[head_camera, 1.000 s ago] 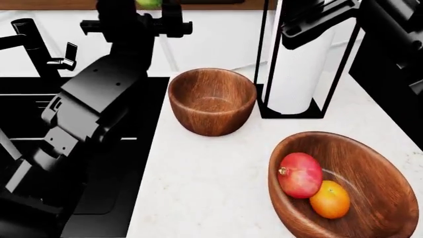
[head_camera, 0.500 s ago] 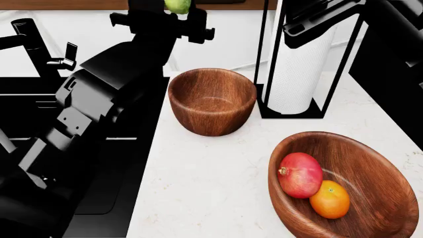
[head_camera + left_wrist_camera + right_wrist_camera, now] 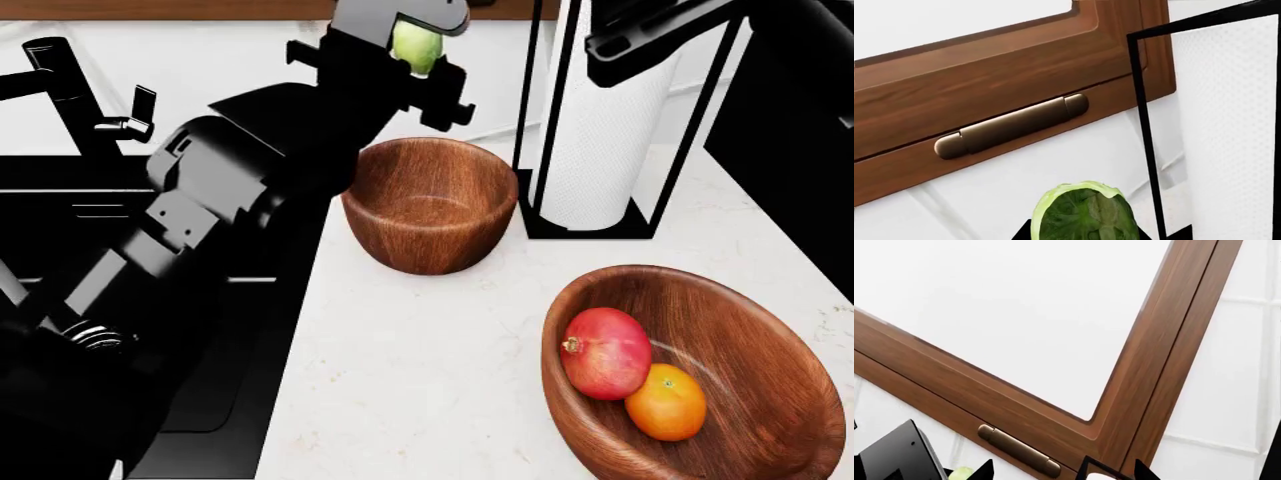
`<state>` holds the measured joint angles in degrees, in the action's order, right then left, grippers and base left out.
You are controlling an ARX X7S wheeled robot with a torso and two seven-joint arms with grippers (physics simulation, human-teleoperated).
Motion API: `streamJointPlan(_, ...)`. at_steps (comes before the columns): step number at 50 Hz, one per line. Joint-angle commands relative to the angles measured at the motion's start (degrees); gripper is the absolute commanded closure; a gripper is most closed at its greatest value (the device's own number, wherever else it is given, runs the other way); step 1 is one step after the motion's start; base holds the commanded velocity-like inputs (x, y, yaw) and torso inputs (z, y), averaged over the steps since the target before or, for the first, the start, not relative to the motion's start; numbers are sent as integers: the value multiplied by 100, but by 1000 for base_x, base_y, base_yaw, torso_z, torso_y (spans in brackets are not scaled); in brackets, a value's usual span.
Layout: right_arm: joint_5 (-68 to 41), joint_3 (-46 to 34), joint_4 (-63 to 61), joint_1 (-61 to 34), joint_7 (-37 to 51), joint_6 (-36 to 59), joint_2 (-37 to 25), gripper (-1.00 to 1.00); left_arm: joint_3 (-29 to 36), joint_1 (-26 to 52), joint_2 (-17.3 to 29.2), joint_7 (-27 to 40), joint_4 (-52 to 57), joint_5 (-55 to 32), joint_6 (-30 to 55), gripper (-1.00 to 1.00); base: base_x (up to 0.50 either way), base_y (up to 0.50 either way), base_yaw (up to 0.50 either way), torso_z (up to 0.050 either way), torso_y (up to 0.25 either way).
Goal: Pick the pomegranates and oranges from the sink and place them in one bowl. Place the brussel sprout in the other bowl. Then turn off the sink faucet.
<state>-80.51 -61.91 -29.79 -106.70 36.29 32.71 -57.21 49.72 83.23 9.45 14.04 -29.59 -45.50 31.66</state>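
Sprout (image 3: 415, 45) clamped in left gripper (image 3: 418, 42), held high above the far rim of the smaller bowl (image 3: 429, 203). Right gripper not visible; state unknown. Pomegranate (image 3: 606, 352) and orange (image 3: 666, 402) sit in larger bowl (image 3: 747, 330). Risk: released from this height, sprout may bounce out or clip the rim toward towel holder (image 3: 587, 120).

Pale-green brussel sprout (image 3: 415, 44) held high above the smaller wooden bowl's (image 3: 429, 204) far rim
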Motion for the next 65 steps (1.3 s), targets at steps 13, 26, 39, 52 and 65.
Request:
streamJointPlan(13, -118, 81, -15, -83, 106, 99, 55, -100, 279, 46, -156, -178, -307, -58, 345, 100, 0, 0, 0, 0, 0)
streamJointPlan(26, -103, 108, -2, -61, 104, 98, 53, -100, 440, 12, -195, -279, -539, 28, 369, 100, 0, 0, 0, 0, 1)
streamJointPlan(39, -74, 126, -8, 18, 77, 59, 17, -100, 584, -44, -320, -402, -886, 129, 288, 100, 0, 0, 0, 0, 0)
streamJointPlan(52, -40, 138, 13, 70, 62, 39, 33, -100, 682, -115, -373, -500, -998, 158, 239, 100, 0, 0, 0, 0, 0)
streamJointPlan(65, -27, 147, -16, 151, 79, 8, 23, -100, 715, -114, -740, -821, -1922, 234, -145, 100, 0, 0, 0, 0, 1)
